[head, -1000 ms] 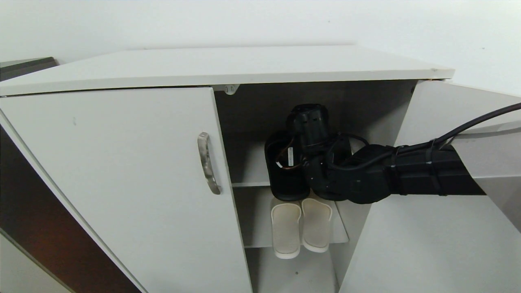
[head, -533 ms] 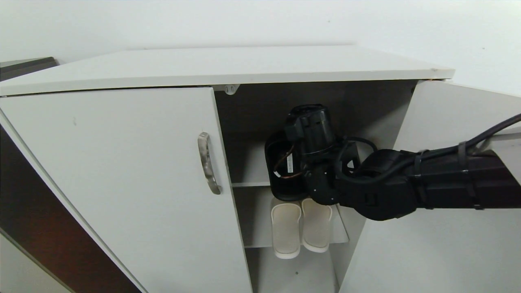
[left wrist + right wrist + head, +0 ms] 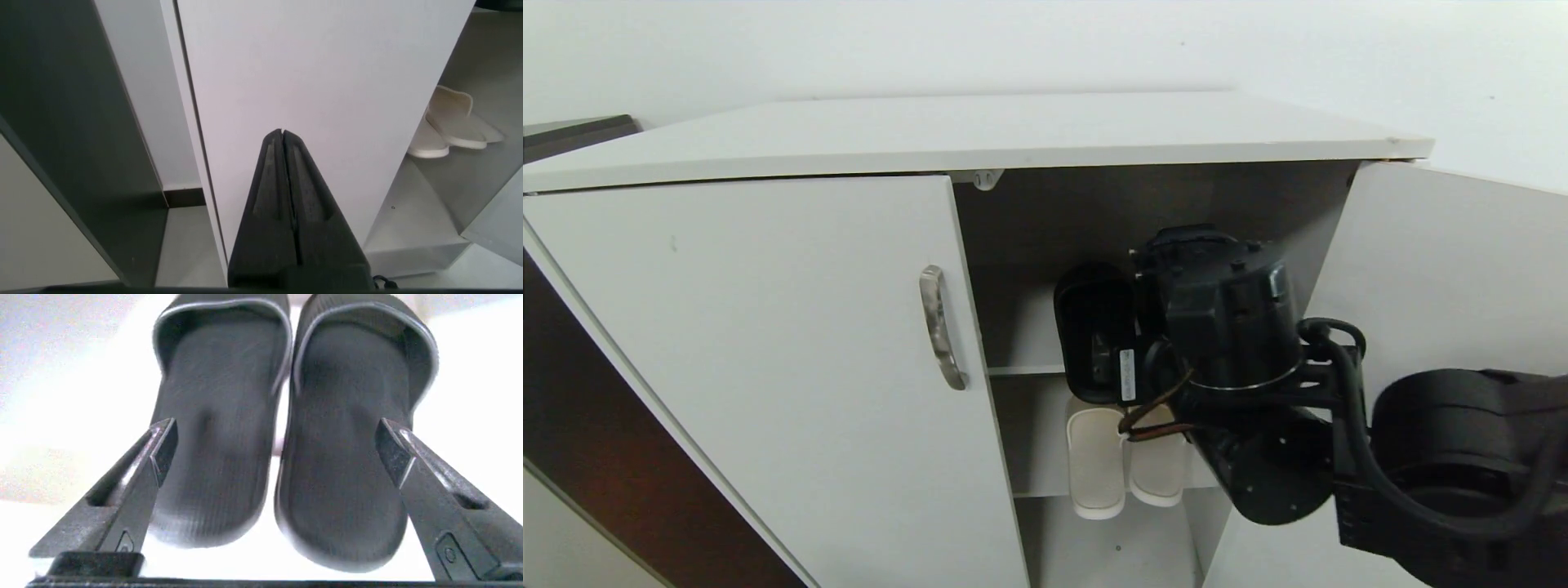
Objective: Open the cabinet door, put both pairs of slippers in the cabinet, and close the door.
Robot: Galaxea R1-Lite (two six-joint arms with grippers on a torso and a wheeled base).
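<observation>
Right gripper [image 3: 276, 433]: you see its fingers spread wide, clamped on nothing. The black slippers [image 3: 221, 433] lie just ahead of the fingertips, side by side, heels toward the hand and toes deeper in the cabinet [image 3: 980, 131]. One finger flanks each outer edge of the pair, and neither appears to touch. From this, judge the pair to be resting on the upper shelf [image 3: 1025, 369] under its own weight. The wide spread leaves room for the hand to back straight out without dragging a heel.

Below the right wrist, the white slippers [image 3: 1098, 461] sit as a pair on the next shelf down, so both pairs are inside. On the outer side of the right arm the right door [image 3: 1437, 261] stands swung open; closing it is the step left. The left door [image 3: 768, 367] is shut, and its handle [image 3: 941, 327] is well apart from either hand.

Left gripper [image 3: 282, 139]: its fingers are pressed together and it holds nothing. It faces a white cabinet panel, with the white slippers off to one side beyond it (parked, by the look of it, to keep the opening free).

Caution: in the head view the black heels appear to overhang the shelf's front edge. Draw the right hand back level, or a finger may catch them.
</observation>
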